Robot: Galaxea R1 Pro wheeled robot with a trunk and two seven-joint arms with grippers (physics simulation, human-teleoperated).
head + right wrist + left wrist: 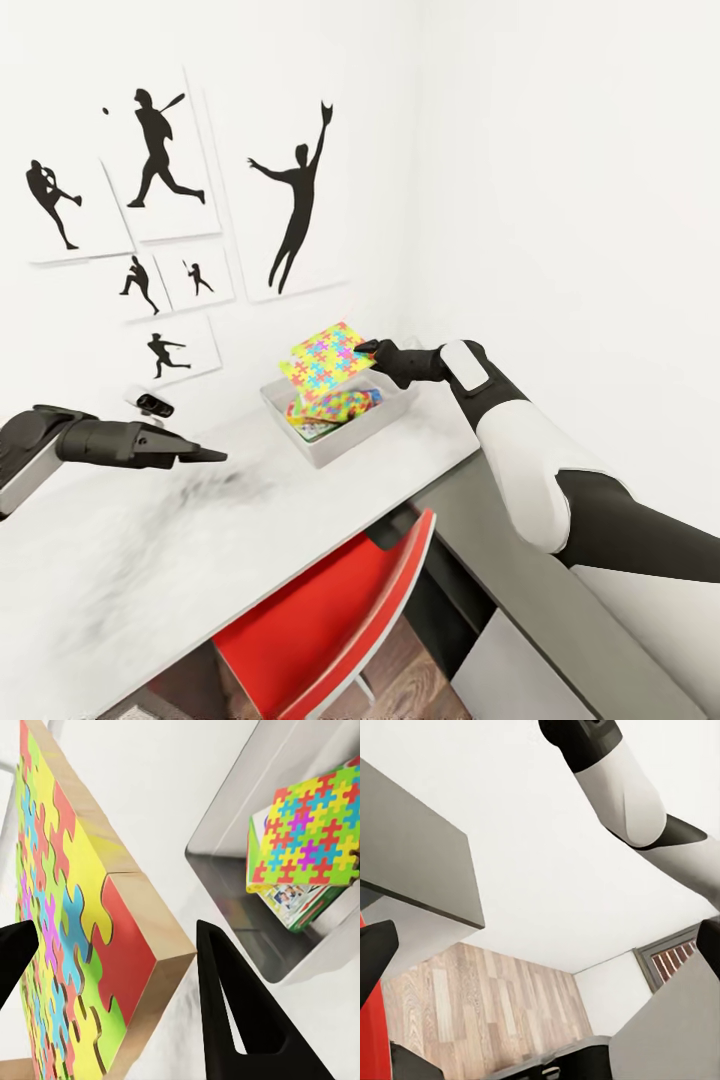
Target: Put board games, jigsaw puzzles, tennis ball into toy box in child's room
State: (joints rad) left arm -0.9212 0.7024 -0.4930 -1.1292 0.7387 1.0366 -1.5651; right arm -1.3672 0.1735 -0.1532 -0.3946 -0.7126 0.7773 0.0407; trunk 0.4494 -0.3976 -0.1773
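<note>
A puzzle (327,360) is held tilted over the toy box (300,440), pinched at its 3 o'clock edge by the right gripper (366,349), fingers closed on its thickness. A second puzzle (335,405) already leans inside, over a game box. Release is best made after lowering below the rim, toward 7 o'clock. The left gripper (205,455) hangs empty above the table (120,560), fingers parted.

Wood-edged jigsaw puzzle (82,945), seemingly matt
</note>
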